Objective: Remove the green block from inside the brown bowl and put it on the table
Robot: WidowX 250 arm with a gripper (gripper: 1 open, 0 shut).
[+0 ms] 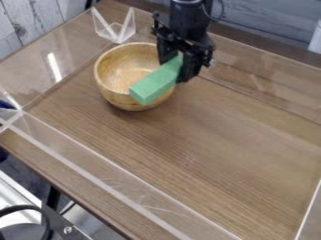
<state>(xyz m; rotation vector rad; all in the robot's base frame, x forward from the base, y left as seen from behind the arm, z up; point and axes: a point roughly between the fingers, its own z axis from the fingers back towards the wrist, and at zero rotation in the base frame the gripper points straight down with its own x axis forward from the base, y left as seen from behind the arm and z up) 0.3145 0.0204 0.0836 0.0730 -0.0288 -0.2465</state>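
Note:
My gripper (pixel 183 64) hangs from above at the right rim of the brown bowl (pixel 123 70), pointing down, its black fingers shut on the upper end of the green block (pixel 158 84). The block slants down to the left, its lower end hanging over the bowl's right rim and clear of the table (pixel 213 150). The round tan bowl sits at the table's back left, and its inside shows nothing in it.
Clear acrylic walls (pixel 75 141) run along the table's edges, one close in front and one at the left. A folded clear piece (pixel 115 22) stands behind the bowl. Bare tabletop stretches to the right and front of the bowl.

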